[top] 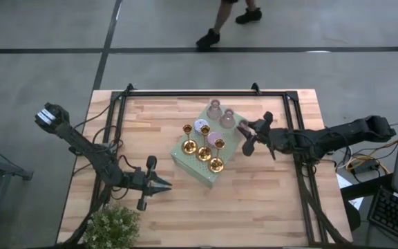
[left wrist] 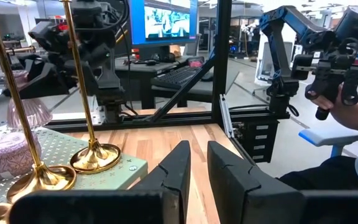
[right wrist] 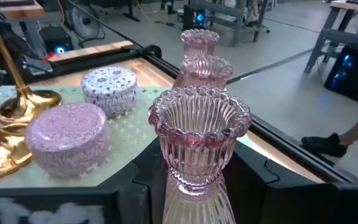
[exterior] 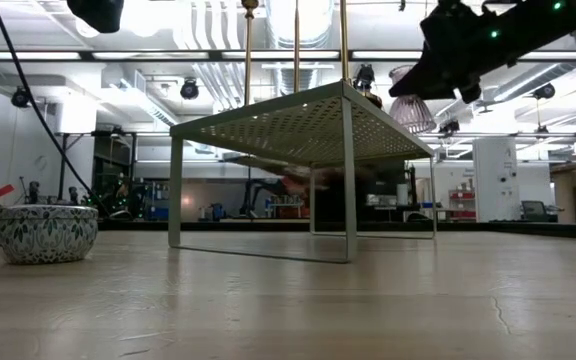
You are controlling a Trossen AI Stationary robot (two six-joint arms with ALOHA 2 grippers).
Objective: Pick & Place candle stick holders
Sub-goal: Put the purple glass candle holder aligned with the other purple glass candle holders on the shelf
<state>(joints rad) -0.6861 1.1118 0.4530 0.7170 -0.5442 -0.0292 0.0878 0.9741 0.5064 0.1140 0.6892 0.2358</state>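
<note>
My right gripper (right wrist: 194,186) jaws clasp a ribbed pink glass candle holder (right wrist: 199,140) above the pale-green perforated stand (top: 197,169); my left gripper (top: 163,184) jaws sit nearly closed, empty.

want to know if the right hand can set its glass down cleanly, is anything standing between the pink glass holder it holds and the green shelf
Two more ribbed pink glass holders stand just beyond the held pink glass holder in the right hand, and lilac round tins sit beside it on the green perforated shelf.

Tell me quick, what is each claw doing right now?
Left gripper: nearly closed, holding nothing.
Right gripper: closed on a pink glass candle holder.
</note>
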